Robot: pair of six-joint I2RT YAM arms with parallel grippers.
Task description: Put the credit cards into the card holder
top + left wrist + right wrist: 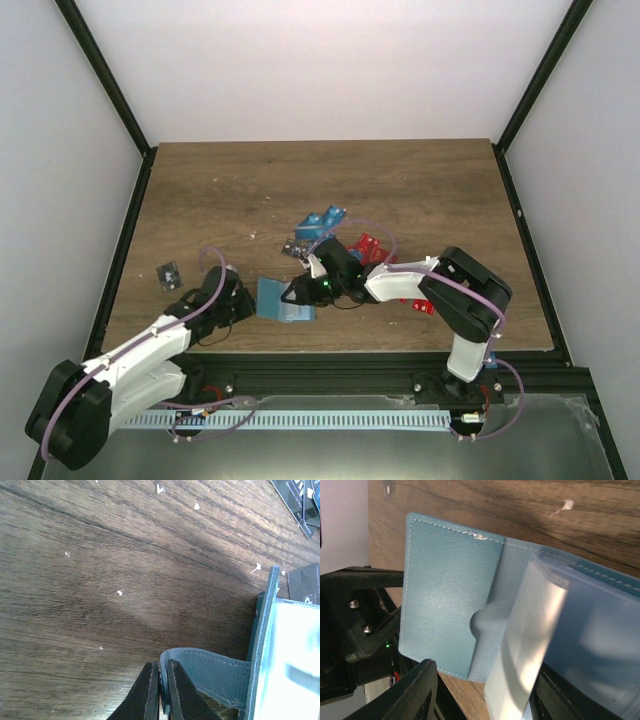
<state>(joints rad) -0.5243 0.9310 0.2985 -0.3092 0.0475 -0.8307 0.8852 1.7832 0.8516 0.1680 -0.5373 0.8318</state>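
The teal card holder lies open near the table's front edge. My left gripper is shut on the card holder's teal cover, at the holder's left side. My right gripper hovers over the holder from the right, open. In the right wrist view its fingers stand apart astride the lower edge of the teal cover and a clear plastic sleeve. Credit cards lie behind the holder: blue ones, red ones and a black one.
A lone black card lies at the left of the table. More red cards sit by the right arm's elbow. Black cards show at the top right of the left wrist view. Black frame posts border the table.
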